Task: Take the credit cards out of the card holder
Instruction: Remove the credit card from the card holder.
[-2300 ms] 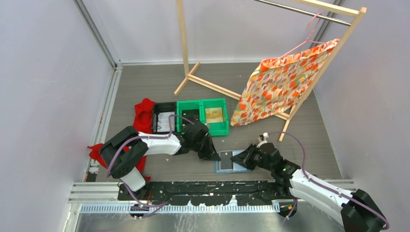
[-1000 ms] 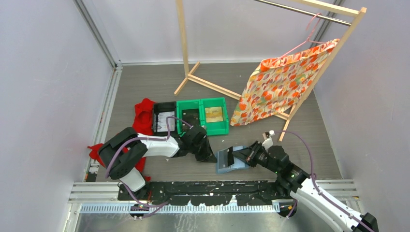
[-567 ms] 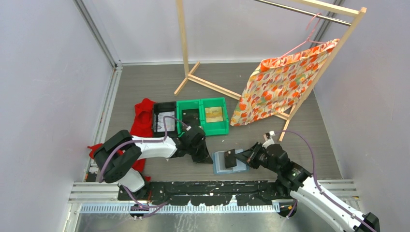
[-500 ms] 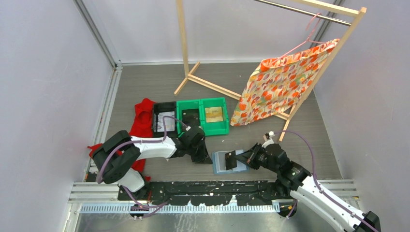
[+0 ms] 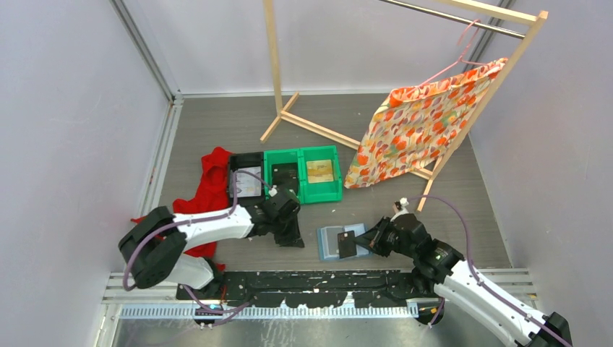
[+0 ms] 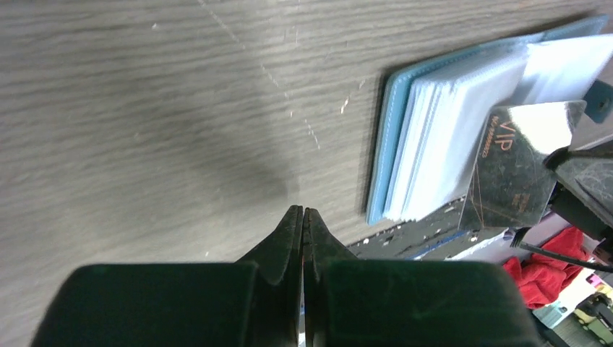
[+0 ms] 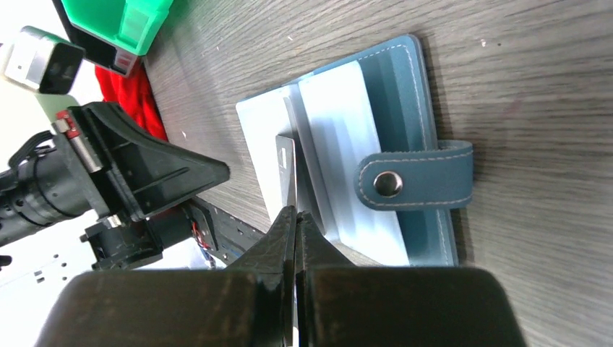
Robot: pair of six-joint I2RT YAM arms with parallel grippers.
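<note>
The slate-blue card holder (image 5: 331,243) lies open on the floor near the front rail, its pale pockets up. It also shows in the left wrist view (image 6: 434,137) and the right wrist view (image 7: 390,130). My right gripper (image 5: 367,241) is shut on a dark greyish credit card (image 5: 347,244), held above the holder, clear of the pockets. The card reads "VIP" in the left wrist view (image 6: 517,166) and shows edge-on in the right wrist view (image 7: 288,173). My left gripper (image 5: 295,239) is shut and empty, just left of the holder. The whitish card lies in the black bin.
Two green bins (image 5: 302,173) and a black bin (image 5: 246,181) stand behind the left arm. Red cloth (image 5: 209,188) lies at the left. A wooden rack (image 5: 303,119) with a patterned cloth (image 5: 423,123) stands at the back right.
The right gripper has drawn the dark card out of the holder and lifted it. The holder has dropped flat. The left gripper has backed off to the left.
</note>
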